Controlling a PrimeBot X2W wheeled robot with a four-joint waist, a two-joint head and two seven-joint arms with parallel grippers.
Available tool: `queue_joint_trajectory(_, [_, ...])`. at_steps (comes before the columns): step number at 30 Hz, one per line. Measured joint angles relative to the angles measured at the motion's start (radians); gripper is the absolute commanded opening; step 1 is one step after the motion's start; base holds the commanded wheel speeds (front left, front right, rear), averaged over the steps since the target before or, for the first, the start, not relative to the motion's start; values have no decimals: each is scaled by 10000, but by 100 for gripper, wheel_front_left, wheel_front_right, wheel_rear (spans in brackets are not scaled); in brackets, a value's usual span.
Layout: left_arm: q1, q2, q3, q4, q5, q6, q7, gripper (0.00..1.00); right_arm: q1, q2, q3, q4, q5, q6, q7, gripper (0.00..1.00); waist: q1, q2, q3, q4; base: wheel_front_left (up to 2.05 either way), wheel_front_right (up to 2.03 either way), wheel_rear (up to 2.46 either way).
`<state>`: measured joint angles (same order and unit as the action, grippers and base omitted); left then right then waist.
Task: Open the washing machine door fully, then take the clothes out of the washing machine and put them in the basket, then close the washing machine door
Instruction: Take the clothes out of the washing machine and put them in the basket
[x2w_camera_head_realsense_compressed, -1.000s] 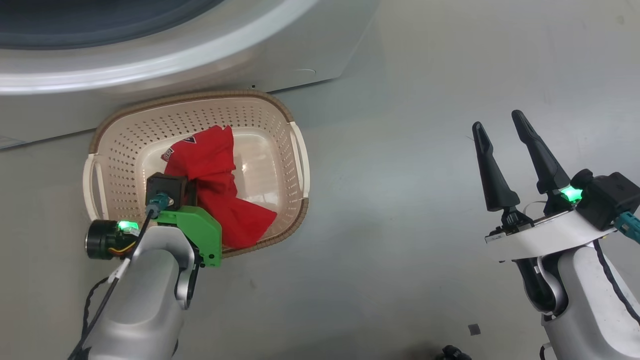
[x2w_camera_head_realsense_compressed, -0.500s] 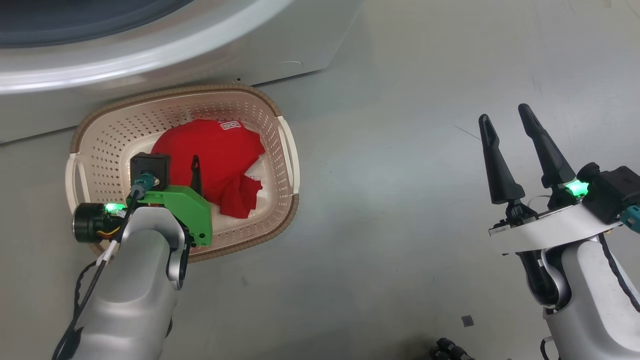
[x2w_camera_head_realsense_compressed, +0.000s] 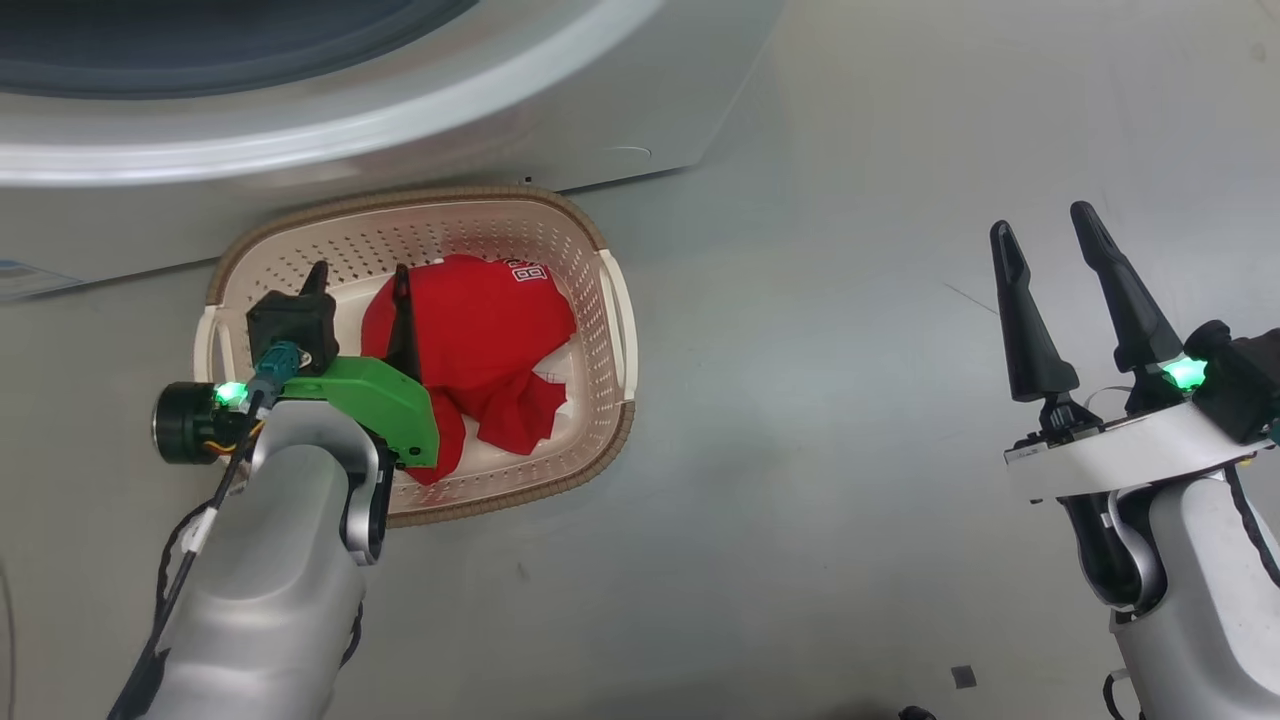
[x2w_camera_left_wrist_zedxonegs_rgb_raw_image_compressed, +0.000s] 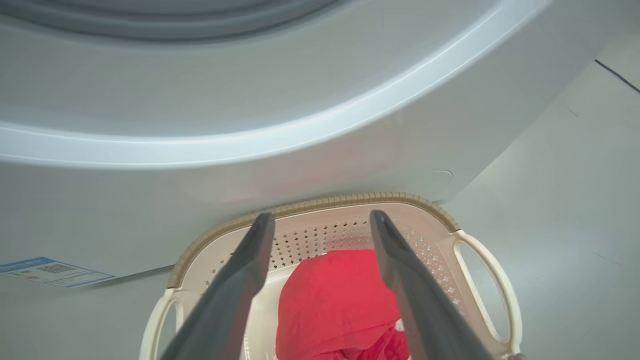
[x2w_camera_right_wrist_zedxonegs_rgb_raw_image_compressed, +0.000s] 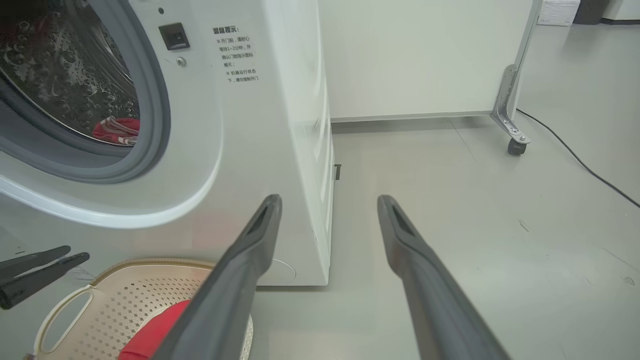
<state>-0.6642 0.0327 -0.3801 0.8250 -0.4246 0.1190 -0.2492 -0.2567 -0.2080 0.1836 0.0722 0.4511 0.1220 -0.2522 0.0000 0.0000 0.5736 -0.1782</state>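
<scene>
**One garment in the basket, drum not yet cleared**

The left claw (x2w_camera_head_realsense_compressed: 360, 275), jaws standing apart and holding nothing, is hovering over the basket (x2w_camera_head_realsense_compressed: 450, 195) at centre left. The clothes (x2w_camera_head_realsense_compressed: 480, 320) are lying bunched inside it. The right claw (x2w_camera_head_realsense_compressed: 1043, 222), likewise spread and empty, is idling at right above the floor (x2w_camera_head_realsense_compressed: 800, 400). The washing machine (x2w_camera_head_realsense_compressed: 400, 110) is occupying the upper left. More red fabric (x2w_camera_right_wrist_zedxonegs_rgb_raw_image_compressed: 117, 131) is showing in its drum (x2w_camera_right_wrist_zedxonegs_rgb_raw_image_compressed: 65, 85), so further unloading and closing the washing machine door are probably remaining.

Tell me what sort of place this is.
Likely a lab or test room staged as a laundry corner: a white front-loading washing machine, a perforated basket before it on bare grey floor, and a wheeled partition.
</scene>
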Motion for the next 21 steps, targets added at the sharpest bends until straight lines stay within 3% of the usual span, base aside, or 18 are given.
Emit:
queue_joint_trajectory(9, [362,-4,10,-1494,-178,0,-73,100,285,-163,-157,21,-153,0,0,100,0,0,-512,511,0,0,0])
queue_joint_trajectory(21, [1006,-17,499,-3812,830,0,-73,100,741,-201,-130,46,-332,0,0,100,-1,0,-1309,1078,0,0,0])
